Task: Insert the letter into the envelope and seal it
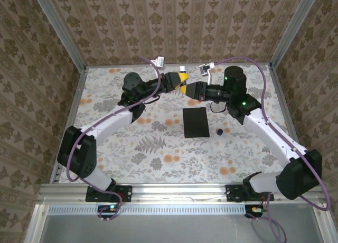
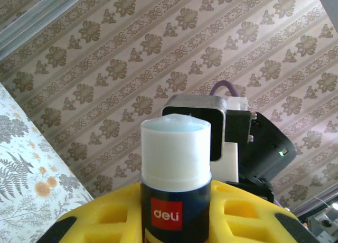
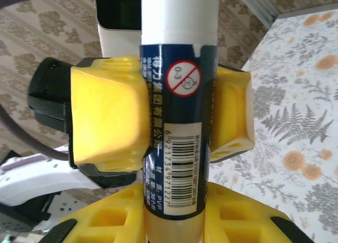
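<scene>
While left end effector (image 1: 182,75) and right end effector (image 1: 187,88) both clamp the glue stick (image 2: 176,169), envelope (image 1: 195,122) flat, matte black, unmarked

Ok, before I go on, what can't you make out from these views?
Whether the letter is inside the envelope: in the top view black paper would cover it.
Whether its flap is open: too dark and small from above.
What the small blue thing beside it is: too small.
The glue stick: upper end cut off by the right wrist view's top edge, lower end buried between the left fingers, left wrist view.
</scene>
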Controlling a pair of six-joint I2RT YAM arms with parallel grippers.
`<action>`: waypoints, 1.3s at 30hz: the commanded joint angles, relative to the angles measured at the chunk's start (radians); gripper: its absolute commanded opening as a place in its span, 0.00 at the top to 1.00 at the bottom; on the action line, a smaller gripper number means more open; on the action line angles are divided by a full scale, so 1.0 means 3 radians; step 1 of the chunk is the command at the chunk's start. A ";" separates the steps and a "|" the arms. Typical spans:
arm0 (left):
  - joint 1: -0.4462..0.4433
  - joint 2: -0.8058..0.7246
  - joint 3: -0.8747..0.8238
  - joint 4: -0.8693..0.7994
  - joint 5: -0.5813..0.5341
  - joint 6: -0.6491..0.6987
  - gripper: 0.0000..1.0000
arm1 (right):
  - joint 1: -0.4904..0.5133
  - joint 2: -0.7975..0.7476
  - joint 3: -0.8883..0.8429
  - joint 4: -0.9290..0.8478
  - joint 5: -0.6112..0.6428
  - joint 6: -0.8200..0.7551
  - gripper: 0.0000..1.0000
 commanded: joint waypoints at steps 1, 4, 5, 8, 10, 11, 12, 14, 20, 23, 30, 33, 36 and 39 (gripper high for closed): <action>-0.0078 -0.0190 0.0114 -0.0371 -0.0133 0.0304 1.00 | 0.0147 -0.0138 0.0240 -0.0358 0.0536 -0.0430 0.76; -0.0093 -0.0235 0.0081 -0.0478 -0.0264 0.0347 1.00 | 0.0229 -0.0125 0.0284 -0.0442 0.0676 -0.0500 0.76; -0.0098 -0.0250 0.0074 -0.0505 -0.0299 0.0356 1.00 | 0.0241 -0.0114 0.0291 -0.0456 0.0703 -0.0509 0.76; -0.0106 -0.0280 0.0061 -0.0616 -0.0367 0.0390 1.00 | 0.0288 -0.0094 0.0316 -0.0489 0.0796 -0.0542 0.76; -0.0112 -0.0300 0.0054 -0.0690 -0.0399 0.0416 1.00 | 0.0309 -0.0088 0.0324 -0.0511 0.0851 -0.0562 0.76; -0.0114 -0.0311 0.0053 -0.0736 -0.0419 0.0426 1.00 | 0.0320 -0.0087 0.0337 -0.0523 0.0874 -0.0578 0.76; -0.0114 -0.0317 0.0054 -0.0765 -0.0429 0.0448 1.00 | 0.0331 -0.0082 0.0346 -0.0550 0.0906 -0.0591 0.76; -0.0114 -0.0331 0.0052 -0.0846 -0.0447 0.0484 1.00 | 0.0356 -0.0087 0.0365 -0.0595 0.0985 -0.0630 0.76; -0.0113 -0.0346 0.0042 -0.0882 -0.0438 0.0531 1.00 | 0.0363 -0.0102 0.0382 -0.0652 0.1048 -0.0668 0.69; -0.0091 -0.0361 0.0023 -0.0854 -0.0395 0.0547 1.00 | 0.0306 -0.0154 0.0404 -0.0771 0.1019 -0.0697 0.57; 0.0098 -0.0388 -0.0014 -0.0823 -0.0086 0.0599 1.00 | -0.0240 -0.0415 0.0352 -0.1268 0.0292 -0.0625 0.40; 0.0185 -0.0399 0.0018 -0.0972 0.0147 0.0812 1.00 | -0.0507 -0.0590 0.0281 -0.1510 0.0087 -0.0649 0.36; 0.0196 -0.0428 0.0105 -0.1488 0.0285 0.1404 1.00 | -0.0727 -0.0695 0.0236 -0.1780 0.0103 -0.0660 0.32; 0.0140 -0.0578 0.0164 -0.2260 0.0128 0.2368 1.00 | -0.0851 -0.0682 0.0201 -0.2045 0.0269 -0.0587 0.28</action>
